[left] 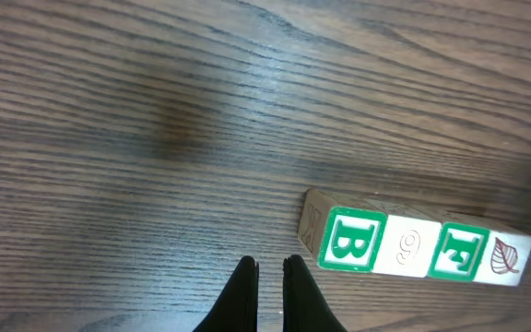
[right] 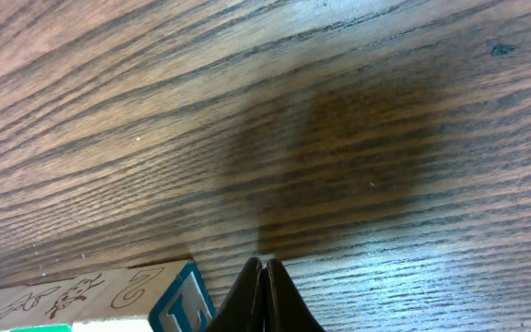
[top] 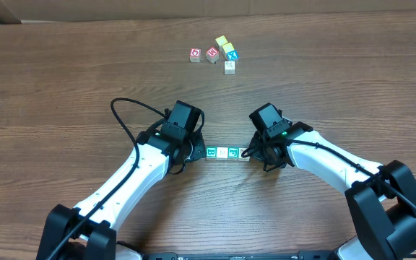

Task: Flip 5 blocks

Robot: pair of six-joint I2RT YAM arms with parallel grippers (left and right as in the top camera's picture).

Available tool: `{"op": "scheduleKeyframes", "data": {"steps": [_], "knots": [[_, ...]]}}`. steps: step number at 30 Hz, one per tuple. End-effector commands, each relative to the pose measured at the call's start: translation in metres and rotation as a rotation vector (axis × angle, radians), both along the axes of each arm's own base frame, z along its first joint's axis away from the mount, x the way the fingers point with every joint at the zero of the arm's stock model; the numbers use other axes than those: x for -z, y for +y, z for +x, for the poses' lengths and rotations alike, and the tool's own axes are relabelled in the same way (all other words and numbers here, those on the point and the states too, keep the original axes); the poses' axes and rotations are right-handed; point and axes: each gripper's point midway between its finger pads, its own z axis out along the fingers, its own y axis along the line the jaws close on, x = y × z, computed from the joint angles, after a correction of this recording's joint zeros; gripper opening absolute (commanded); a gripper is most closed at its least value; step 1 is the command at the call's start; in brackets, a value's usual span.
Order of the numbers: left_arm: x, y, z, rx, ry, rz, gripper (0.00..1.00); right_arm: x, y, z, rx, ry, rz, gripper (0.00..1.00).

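The blocks (top: 227,153) nearest the arms stand as a row of four, touching face to face near the front of the table (top: 85,79). The row's long axis runs straight from the left gripper (top: 196,149) to the right gripper (top: 253,152), and six more blocks sit in a loose cluster (top: 219,54) well apart at the far side. Both grippers are pinched closed and hold nothing, one at each end of the row with the right one lower, so I'd judge the right arm nearer, though either could tip its end block first.
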Motion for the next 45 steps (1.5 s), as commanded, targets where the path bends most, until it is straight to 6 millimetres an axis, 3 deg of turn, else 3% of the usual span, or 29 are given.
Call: {"op": "scheduleKeyframes", "data": {"steps": [1, 8, 20, 29, 45], "knots": [[0.019, 0.004, -0.005, -0.013, 0.045, 0.040, 0.05, 0.001, 0.001, -0.001, -0.008, -0.003, -0.006, 0.04], [0.040, -0.003, -0.005, -0.001, 0.094, 0.028, 0.04, 0.001, 0.001, 0.000, -0.010, -0.006, -0.004, 0.04], [0.038, -0.011, 0.000, 0.008, 0.077, -0.010, 0.04, 0.000, 0.004, 0.004, -0.016, -0.024, 0.006, 0.04], [0.039, -0.009, -0.003, 0.009, 0.090, -0.004, 0.04, -0.004, 0.024, 0.005, -0.121, -0.053, 0.057, 0.04], [0.040, -0.020, -0.010, 0.051, 0.090, 0.007, 0.04, -0.003, 0.023, 0.002, -0.123, -0.042, 0.052, 0.04]]}}
